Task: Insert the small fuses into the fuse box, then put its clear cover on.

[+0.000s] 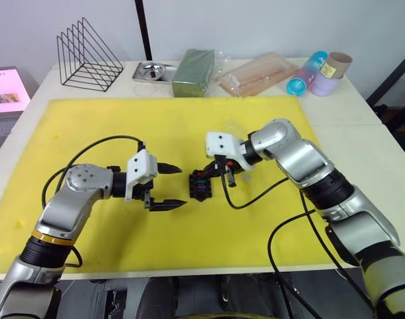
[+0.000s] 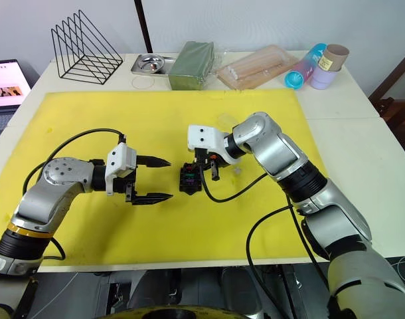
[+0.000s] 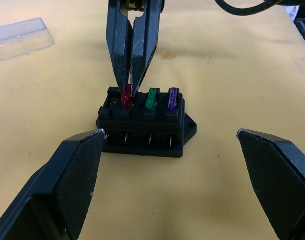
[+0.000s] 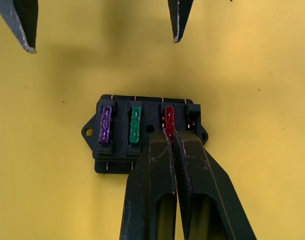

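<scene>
Closest to me is my left end effector [image 1: 178, 185], hovering over the yellow mat [image 1: 123, 239] with its two black fingers spread wide and nothing between them. It points at the fuse box [image 1: 200, 186], which sits just beside its tips without touching them.

The fuse box is flat on the mat, about mid-table. Three of the small fuses stand in its slotted top in a row: the purple fuse [image 4: 106, 124] at one end, the green fuse [image 4: 136, 124] next to it, then the red fuse [image 4: 169, 117]. The slot past the red one, at the other end, looks empty. I can't spot the grey fuse.

My right end effector [image 4: 172, 134] comes in from the opposite side, angled down over the box. Its fingers are squeezed nearly together and the tips sit right on the red fuse, pinching its top edge as far as I can tell from both wrist views.

The clear cover [image 3: 22, 38] lies on the mat beyond the box, well apart from it.

Farther back, along the far edge of the table [image 1: 362, 113]: a black wire rack [image 1: 88, 58], a small metal tray [image 1: 151, 70], a dark green block [image 1: 194, 72], a clear bag of sticks [image 1: 259, 74] and some cups [image 1: 322, 72].
</scene>
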Controlling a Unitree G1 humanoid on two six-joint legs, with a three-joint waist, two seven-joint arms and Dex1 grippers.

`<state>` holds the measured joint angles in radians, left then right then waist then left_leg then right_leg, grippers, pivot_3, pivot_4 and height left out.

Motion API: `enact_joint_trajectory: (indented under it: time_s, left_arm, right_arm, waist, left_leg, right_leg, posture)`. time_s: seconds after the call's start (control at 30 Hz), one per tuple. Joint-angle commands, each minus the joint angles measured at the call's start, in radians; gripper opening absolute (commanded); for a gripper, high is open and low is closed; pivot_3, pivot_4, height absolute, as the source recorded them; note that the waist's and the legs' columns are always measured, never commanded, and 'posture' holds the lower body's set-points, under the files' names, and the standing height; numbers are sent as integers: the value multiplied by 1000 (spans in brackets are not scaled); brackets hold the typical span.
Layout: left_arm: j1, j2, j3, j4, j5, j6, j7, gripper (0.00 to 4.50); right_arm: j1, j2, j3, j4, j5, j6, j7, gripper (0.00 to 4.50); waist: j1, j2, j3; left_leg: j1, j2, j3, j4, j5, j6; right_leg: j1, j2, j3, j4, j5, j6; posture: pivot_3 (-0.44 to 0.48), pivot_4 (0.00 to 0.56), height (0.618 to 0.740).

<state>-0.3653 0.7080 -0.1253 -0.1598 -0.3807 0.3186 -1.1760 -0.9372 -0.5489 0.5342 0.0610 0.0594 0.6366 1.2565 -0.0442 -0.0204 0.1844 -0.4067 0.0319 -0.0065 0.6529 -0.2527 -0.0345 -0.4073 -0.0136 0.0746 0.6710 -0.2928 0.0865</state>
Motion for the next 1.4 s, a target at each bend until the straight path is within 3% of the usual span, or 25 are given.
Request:
enact_joint_trajectory:
  time_s: [0.03,1.4]
  left_arm:
    - [-8,1,14,-20,0,-15,1,4500]
    - [-29,-7,5,4,8,-32,-4,4500]
  right_arm:
    - [19,9,21,-8,-10,36,5,108]
    - [-48,7,-68,-81,51,130,9,108]
  waist:
    - [0,0,0]
    - [0,0,0]
  left_leg:
    - [0,0,0,0,0,0]
    - [-1,0,0,0,0,0]
  right_leg:
    - [0,0,0,0,0,0]
    - [-1,0,0,0,0,0]
  posture:
    - [0,150,740]
    - [0,150,740]
